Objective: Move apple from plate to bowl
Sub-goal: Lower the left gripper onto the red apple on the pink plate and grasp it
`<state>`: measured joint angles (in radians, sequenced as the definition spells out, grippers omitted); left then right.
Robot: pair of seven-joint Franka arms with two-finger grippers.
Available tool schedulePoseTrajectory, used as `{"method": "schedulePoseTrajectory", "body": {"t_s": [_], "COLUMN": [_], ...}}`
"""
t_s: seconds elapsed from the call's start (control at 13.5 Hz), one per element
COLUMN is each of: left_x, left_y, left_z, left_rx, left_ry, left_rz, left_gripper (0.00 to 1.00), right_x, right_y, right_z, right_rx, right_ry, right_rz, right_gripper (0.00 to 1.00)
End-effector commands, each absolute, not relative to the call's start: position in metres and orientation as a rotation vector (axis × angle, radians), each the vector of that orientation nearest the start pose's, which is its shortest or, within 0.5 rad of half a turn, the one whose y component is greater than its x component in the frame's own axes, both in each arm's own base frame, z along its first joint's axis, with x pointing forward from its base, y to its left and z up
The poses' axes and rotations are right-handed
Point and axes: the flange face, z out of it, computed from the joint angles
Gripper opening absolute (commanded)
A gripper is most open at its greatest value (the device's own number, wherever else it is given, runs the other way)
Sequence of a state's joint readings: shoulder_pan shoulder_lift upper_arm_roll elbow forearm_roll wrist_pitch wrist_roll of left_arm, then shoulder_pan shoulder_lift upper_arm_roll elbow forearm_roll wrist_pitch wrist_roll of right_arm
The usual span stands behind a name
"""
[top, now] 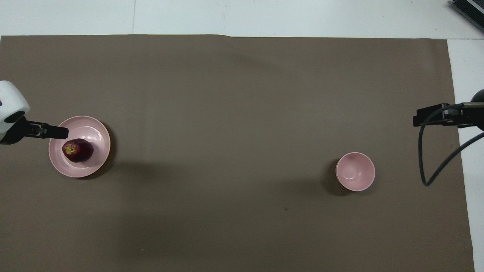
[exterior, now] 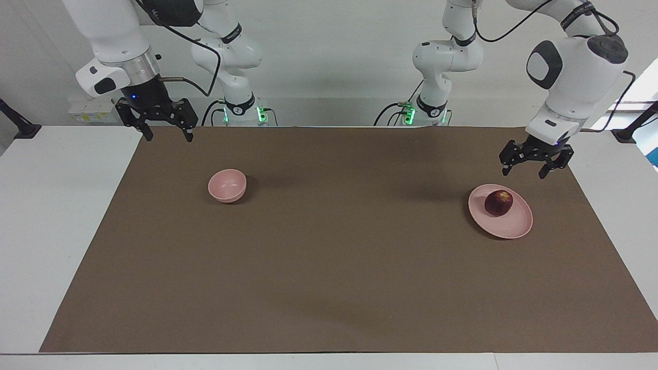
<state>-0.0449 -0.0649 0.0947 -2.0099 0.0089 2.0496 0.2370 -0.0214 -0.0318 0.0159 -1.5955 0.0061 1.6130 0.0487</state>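
From my remote station: the dark-red apple point(exterior: 498, 202) sits on the pale pink plate point(exterior: 509, 226), resting near the middle of the dish, its yellowish patch turned upward. The plate lies flat on the brown mat point(exterior: 329, 267) at the left arm's end of the table. My left gripper point(exterior: 524, 172) hangs in the air well above the plate, not touching the fruit, its fingers spread apart and holding nothing; seen from overhead, its tip point(top: 56, 132) overlaps the plate's edge point(top: 102, 130) beside the apple point(top: 78, 150). Well apart, toward the right arm's end of the table, the small deep pink bowl point(exterior: 227, 185) stands upright and empty on the mat, about as near to the robots as the plate. My right gripper point(exterior: 167, 136) waits raised over the mat's edge at its own end of the table, well clear of the bowl point(top: 355, 171), fingers likewise spread with nothing between them.
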Motion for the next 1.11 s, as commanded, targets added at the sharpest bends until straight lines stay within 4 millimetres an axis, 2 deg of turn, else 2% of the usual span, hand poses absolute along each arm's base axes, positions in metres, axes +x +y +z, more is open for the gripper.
{"method": "schedulePoseTrajectory", "body": {"t_s": [0.0,0.22,0.44,0.59,0.66,0.74,0.81,0.96,1.03], "left_x": [0.546,0.543,0.532,0.530,0.531,0.531,0.531,0.531,0.531], "left_y": [0.042,0.053,0.052,0.051,0.051,0.051,0.052,0.052,0.052], "left_z": [0.458,0.402,0.360,0.346,0.345,0.345,0.345,0.345,0.346], "left_rx": [-3.101,-3.102,-3.095,-3.092,-3.090,-3.090,-3.090,-3.091,-3.090], "left_ry": [0.291,0.262,0.256,0.256,0.254,0.254,0.252,0.254,0.256], "left_rz": [-0.169,-0.146,-0.195,-0.204,-0.213,-0.214,-0.213,-0.209,-0.213], "left_gripper": [1.00,1.00,1.00,1.00,1.00,0.93,0.78,0.33,0.15], "right_x": [0.544,0.544,0.544,0.547,0.545,0.542,0.540,0.544,0.545], "right_y": [-0.006,-0.006,-0.006,-0.006,0.003,0.010,0.012,0.030,0.036], "right_z": [0.637,0.637,0.637,0.638,0.635,0.635,0.628,0.609,0.602], "right_rx": [-3.118,-3.120,-3.118,-3.123,-3.117,-3.118,-3.119,-3.116,-3.083], "right_ry": [0.091,0.091,0.091,0.070,0.061,0.046,0.033,-0.011,-0.006], "right_rz": [-0.067,-0.067,-0.067,-0.091,-0.081,-0.080,-0.071,-0.046,-0.045], "right_gripper": [1.00,1.00,1.00,1.00,1.00,1.00,1.00,1.00,1.00]}}
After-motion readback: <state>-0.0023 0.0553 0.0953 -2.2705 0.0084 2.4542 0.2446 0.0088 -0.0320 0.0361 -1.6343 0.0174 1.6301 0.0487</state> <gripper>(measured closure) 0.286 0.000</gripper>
